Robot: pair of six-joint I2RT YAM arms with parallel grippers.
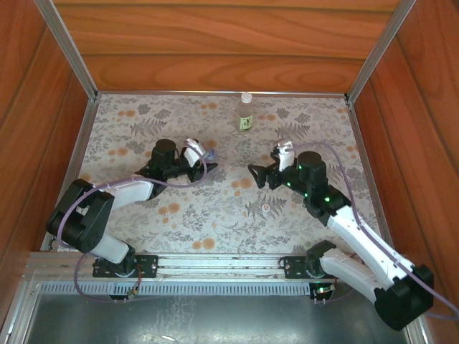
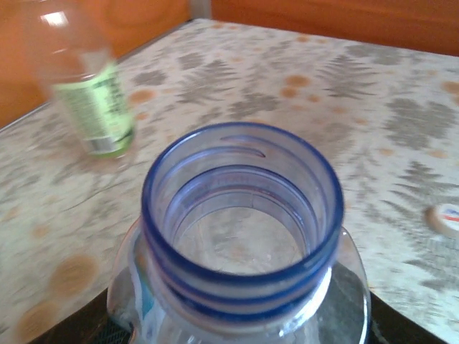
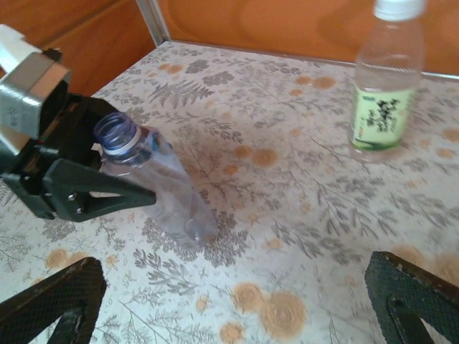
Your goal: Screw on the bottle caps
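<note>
- left gripper [image 1: 203, 162]: closed round the neck of the blue bottle [image 3: 161, 190], one finger either side just below the rim
- blue bottle: tilted, mouth up toward the left gripper, base on the table [image 1: 215, 215]; mouth open with no cap on, threads bare in the left wrist view
- right gripper [image 3: 233, 276]: jaws spread wide with nothing between them, well above the table, facing the blue bottle but well apart from it
- loose cap [image 1: 267, 208]: small and whitish, lying flat on the table on the near side of the right gripper, apart from both bottles; also at the right edge of the left wrist view
- green bottle [image 3: 384, 86]: clear with a yellow-green label, upright on the table near the back wall [image 1: 215, 72], between the two grippers and beyond them, touched by neither
- white cap [image 3: 398, 7]: sits on top of the green bottle; cannot tell if it is screwed tight
- table: floral-print cover, wood walls on three sides
</note>
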